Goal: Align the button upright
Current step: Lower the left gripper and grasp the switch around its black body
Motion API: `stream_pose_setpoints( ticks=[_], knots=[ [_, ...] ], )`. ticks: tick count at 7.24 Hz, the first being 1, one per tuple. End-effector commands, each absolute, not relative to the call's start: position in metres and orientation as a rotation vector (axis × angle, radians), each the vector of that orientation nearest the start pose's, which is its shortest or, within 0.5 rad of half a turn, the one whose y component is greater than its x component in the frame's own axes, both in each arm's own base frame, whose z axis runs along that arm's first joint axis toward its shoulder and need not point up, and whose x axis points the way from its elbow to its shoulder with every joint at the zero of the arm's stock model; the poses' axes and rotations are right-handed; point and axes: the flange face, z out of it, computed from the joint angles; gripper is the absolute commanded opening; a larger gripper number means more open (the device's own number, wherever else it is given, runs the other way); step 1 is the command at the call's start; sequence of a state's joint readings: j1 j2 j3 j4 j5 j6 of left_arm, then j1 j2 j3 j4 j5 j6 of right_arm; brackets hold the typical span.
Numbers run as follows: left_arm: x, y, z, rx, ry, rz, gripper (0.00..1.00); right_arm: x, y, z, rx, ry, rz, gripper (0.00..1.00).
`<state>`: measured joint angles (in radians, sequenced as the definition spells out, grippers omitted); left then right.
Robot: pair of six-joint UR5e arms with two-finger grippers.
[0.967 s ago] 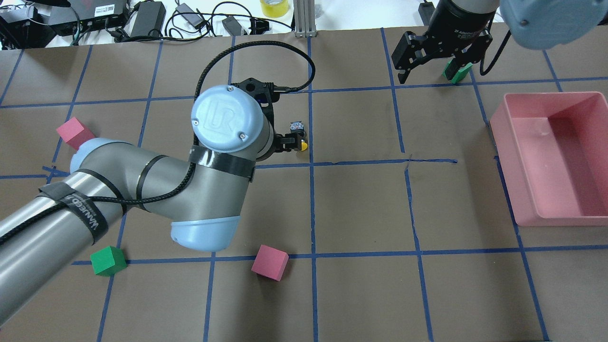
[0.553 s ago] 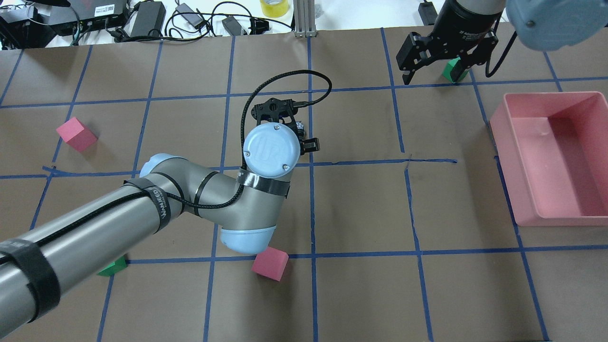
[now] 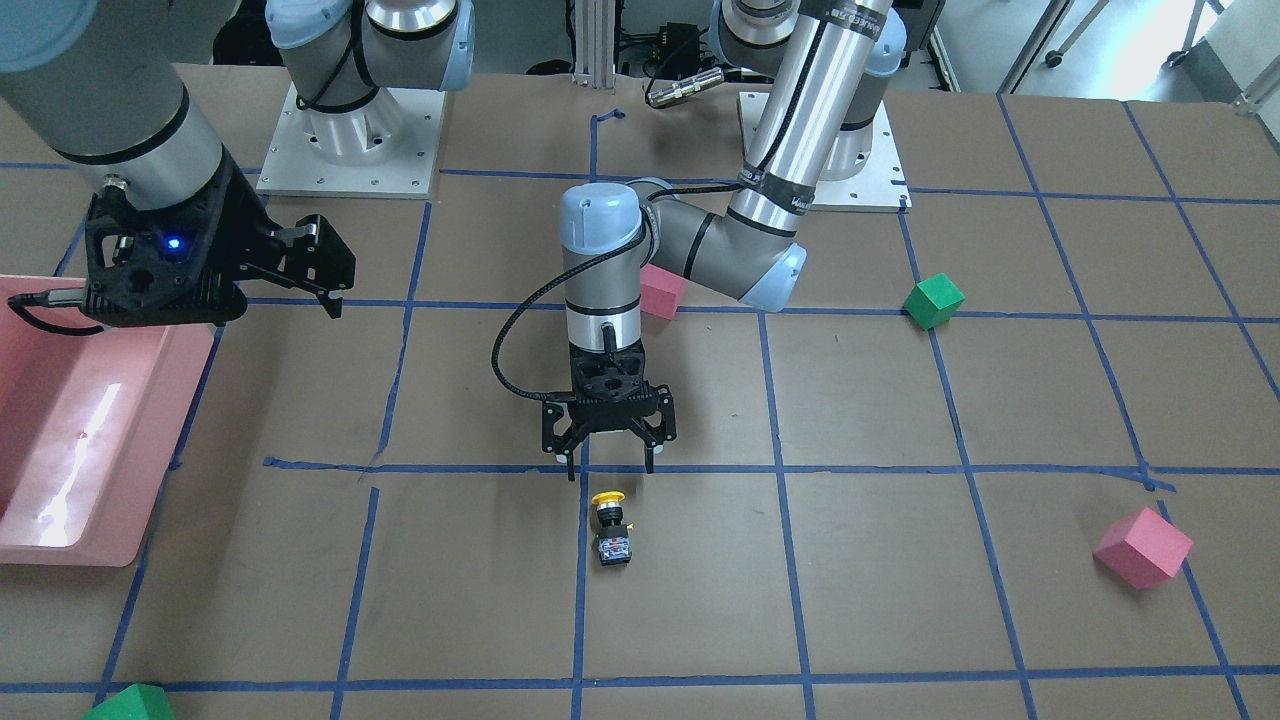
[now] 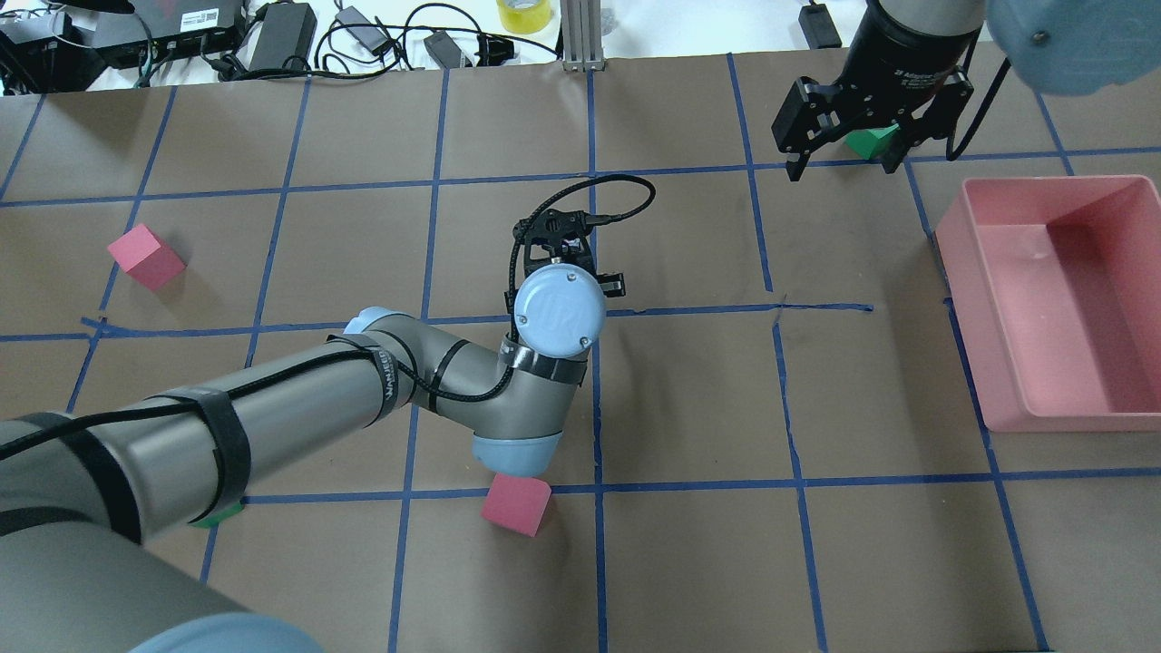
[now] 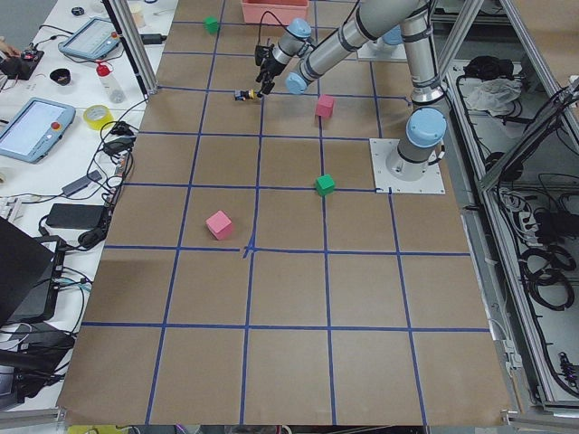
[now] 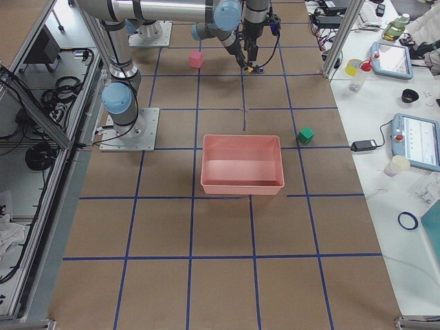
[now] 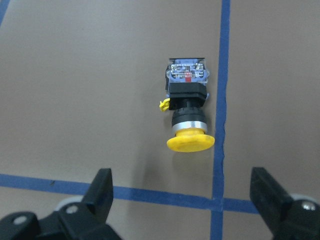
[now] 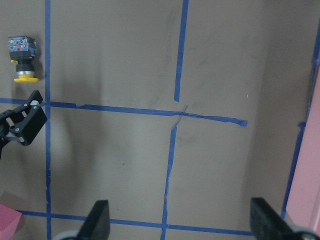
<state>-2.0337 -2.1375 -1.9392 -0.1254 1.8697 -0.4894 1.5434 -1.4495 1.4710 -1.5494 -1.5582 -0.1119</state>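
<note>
The button (image 3: 610,525) lies on its side on the brown table, yellow cap toward the robot, grey-white base away from it. It also shows in the left wrist view (image 7: 189,107) and the right wrist view (image 8: 22,57). My left gripper (image 3: 608,465) points down at a slant, open and empty, just on the robot's side of the cap and apart from it; its fingers (image 7: 103,182) frame the bottom of the wrist view. In the overhead view the left wrist (image 4: 560,313) hides the button. My right gripper (image 4: 843,168) is open and empty at the far right.
A pink bin (image 4: 961,272) stands at the right edge. Pink cubes (image 4: 145,256) (image 4: 515,503) lie at the left and in front of the left elbow. A green cube (image 4: 873,141) sits behind the right gripper, another (image 3: 933,300) near the left arm.
My left wrist has come down near the button's cap, back from it. The button has stayed in place. My right gripper has drifted slightly to the right.
</note>
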Motion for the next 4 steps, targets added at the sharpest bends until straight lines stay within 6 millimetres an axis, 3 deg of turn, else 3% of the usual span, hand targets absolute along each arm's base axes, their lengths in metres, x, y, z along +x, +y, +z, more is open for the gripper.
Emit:
stream_pose_setpoints(
  ticks=[1, 4],
  knots=[
    [-0.365, -0.493, 0.161, -0.052, 2.943, -1.011, 0.92, 0.118, -0.540, 0.472, -0.126, 3.142, 0.090, 1.00],
    [-0.372, -0.508, 0.155, -0.046, 2.939, -1.031, 0.89, 0.118, -0.539, 0.463, -0.123, 3.134, 0.096, 1.00]
  ],
)
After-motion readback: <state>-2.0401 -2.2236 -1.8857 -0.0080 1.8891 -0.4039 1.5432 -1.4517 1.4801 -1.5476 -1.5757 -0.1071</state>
